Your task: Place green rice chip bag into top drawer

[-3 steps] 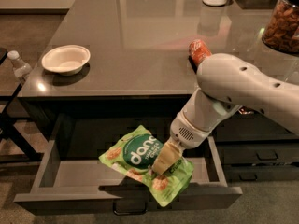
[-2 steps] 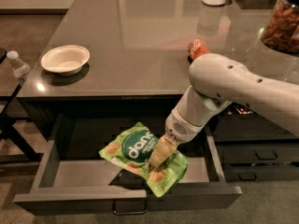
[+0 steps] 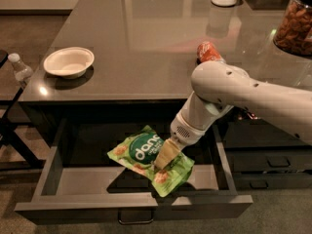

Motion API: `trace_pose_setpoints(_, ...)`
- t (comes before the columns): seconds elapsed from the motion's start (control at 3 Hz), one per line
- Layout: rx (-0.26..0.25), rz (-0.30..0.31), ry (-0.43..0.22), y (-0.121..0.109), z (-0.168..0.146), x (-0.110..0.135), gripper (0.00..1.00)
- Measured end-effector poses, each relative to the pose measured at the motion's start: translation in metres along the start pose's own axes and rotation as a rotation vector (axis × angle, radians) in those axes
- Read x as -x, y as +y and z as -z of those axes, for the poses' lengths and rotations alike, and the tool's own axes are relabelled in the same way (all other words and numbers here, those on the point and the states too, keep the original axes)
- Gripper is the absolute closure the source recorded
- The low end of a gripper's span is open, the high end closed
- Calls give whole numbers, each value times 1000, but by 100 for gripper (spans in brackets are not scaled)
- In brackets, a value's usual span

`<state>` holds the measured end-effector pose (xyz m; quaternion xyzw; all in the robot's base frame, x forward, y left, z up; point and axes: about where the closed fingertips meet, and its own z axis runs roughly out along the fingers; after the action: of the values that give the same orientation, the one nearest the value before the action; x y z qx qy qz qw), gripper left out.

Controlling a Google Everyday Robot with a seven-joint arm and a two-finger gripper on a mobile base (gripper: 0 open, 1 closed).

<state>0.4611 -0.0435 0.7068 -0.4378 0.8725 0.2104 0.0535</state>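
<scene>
The pincer [image 3: 165, 159] is clamped on the green rice chip bag [image 3: 139, 152], which hangs tilted inside the open top drawer [image 3: 131, 204], above its floor; let go from here, the slack bag may flop against the front wall; a raised corner could catch when the drawer shuts; the arm passes close to the red can [image 3: 208, 51] on the surface [image 3: 146, 48] and might knock it.

A single camera looks steeply down from above and in front of the counter [image 3: 146, 57], facing its back edge, close enough that the open drawer [image 3: 131, 206] fills the bottom; the gripper [image 3: 163, 161] sits low centre, clasping the chip bag [image 3: 139, 150].
</scene>
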Motion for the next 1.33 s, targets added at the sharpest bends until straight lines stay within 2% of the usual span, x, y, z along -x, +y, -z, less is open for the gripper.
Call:
trace_pose_setpoints(0.67,-56,-50,19,-7,-19,2,100)
trace_pose_setpoints(1.33,-101,-66,1,-23,-38,18,100)
